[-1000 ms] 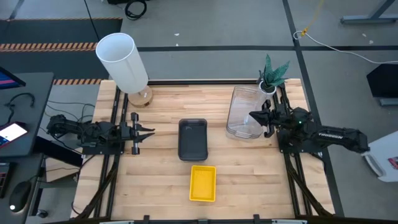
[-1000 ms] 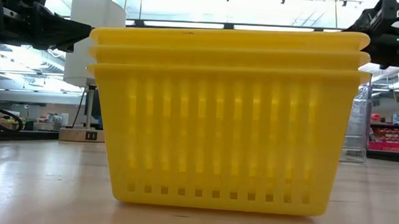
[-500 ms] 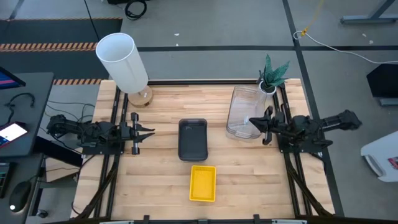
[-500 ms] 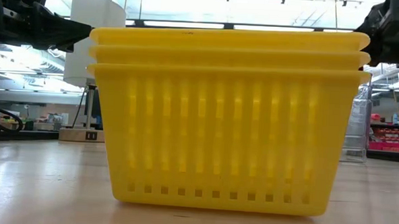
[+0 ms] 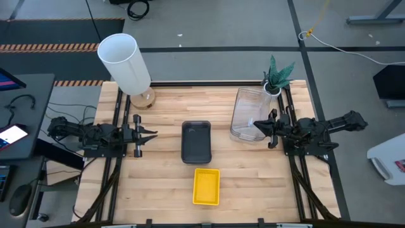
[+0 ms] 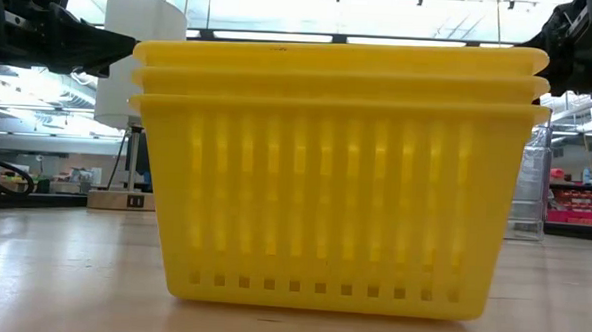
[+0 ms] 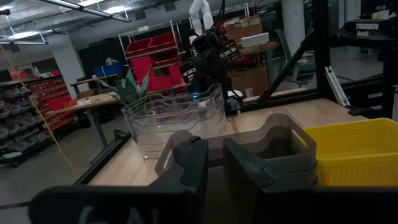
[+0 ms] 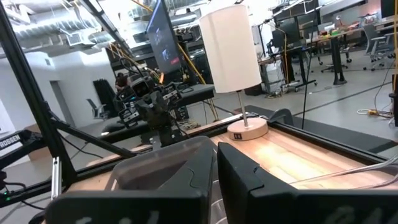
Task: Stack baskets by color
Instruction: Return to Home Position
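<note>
Item: clear stack, table rear R. R end effector has drawn back to its rim; grip state we cannot tell. Grey stack and yellow stack mid-table. L end effector parked, slightly parted, empty. We judge sorting approx. done.

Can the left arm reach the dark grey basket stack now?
Probably yes. The left tool faces the dark grey basket stack across bare wooden table; nothing stands between them.

Grey floor, red storage shelves behind.
</note>
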Tool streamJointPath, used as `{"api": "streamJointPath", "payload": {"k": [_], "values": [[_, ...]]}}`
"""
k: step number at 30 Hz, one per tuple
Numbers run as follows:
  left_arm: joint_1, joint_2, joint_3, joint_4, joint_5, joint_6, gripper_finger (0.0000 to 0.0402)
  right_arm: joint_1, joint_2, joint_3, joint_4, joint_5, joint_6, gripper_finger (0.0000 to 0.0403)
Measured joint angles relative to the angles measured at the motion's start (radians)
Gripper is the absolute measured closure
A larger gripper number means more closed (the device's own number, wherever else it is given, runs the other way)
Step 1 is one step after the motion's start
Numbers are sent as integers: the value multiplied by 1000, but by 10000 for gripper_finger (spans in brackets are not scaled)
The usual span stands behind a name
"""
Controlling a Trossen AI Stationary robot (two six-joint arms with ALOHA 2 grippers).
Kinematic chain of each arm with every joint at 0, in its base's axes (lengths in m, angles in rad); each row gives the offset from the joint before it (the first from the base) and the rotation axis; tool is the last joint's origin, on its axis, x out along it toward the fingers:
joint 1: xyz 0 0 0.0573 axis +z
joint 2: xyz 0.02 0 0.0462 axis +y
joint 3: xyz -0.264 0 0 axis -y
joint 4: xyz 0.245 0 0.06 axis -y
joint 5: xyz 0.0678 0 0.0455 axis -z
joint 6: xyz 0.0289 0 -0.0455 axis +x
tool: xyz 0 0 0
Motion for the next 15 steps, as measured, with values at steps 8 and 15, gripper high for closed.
{"api": "streamJointPath", "payload": {"k": [8,15], "values": [[0,0,0,0,0,0,349,0,0,0,1,0,0,373],[0,0,0,0,0,0,346,0,0,0,1,0,0,373]]}}
